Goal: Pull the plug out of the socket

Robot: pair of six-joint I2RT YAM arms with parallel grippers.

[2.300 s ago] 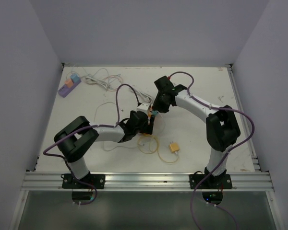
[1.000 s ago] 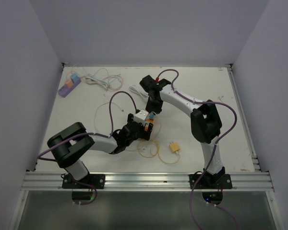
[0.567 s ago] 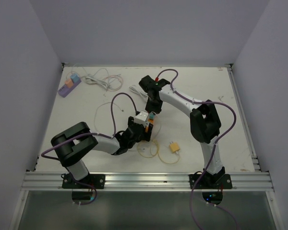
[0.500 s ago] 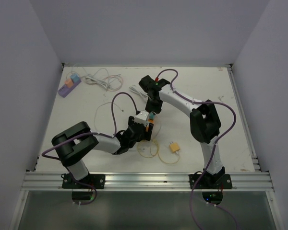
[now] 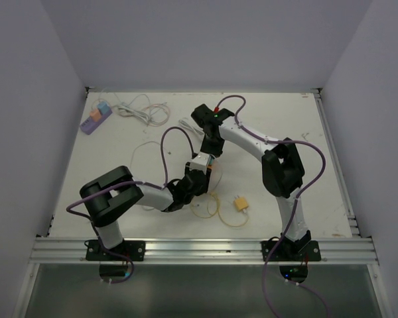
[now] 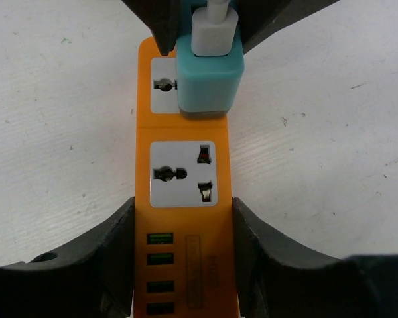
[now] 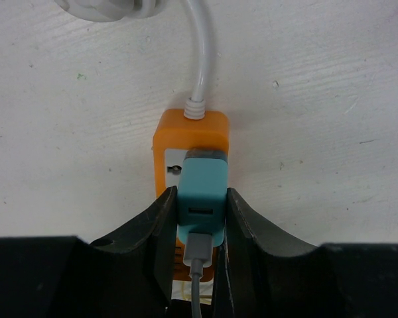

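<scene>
Pinching the teal plug (image 7: 202,192) with the right gripper (image 7: 200,209), fingers (image 7: 162,225) tight on both its sides. Clamping the orange socket (image 6: 184,182) with the left gripper (image 6: 184,222), just above the USB ports (image 6: 160,262). Seated on the socket's far outlet at the middle of the table (image 5: 318,146), white cable (image 6: 214,26) in its top.

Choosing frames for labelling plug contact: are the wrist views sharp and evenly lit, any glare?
Left wrist view: sharp and evenly lit, no glare on the orange power strip or teal plug; the left claw is dark, its detail lost. Right wrist view: plug crisp, right claw nearly black. Top external view: even light, plug too small to judge.
</scene>
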